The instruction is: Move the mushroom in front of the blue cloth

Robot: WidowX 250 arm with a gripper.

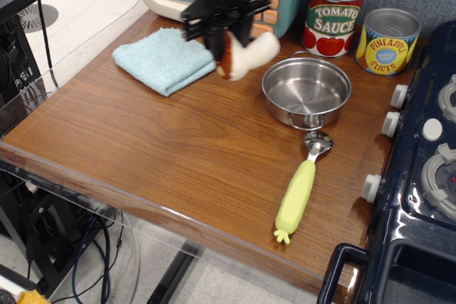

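Behind table (142, 147): "TOMATO SAUCE" can (333, 16), "PINEAPPLE SLICES" can (387, 41).

mushroom (246, 57) – red-brown cap, cream stem | blue cloth (167, 59) – light blue | scoop (298, 194) – yellow-green handle

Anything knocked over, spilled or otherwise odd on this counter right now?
Nothing stands out. The claw holds the mushroom in the air beside the blue cloth. The pot sits upright and empty, both cans stand, and the scoop lies flat.
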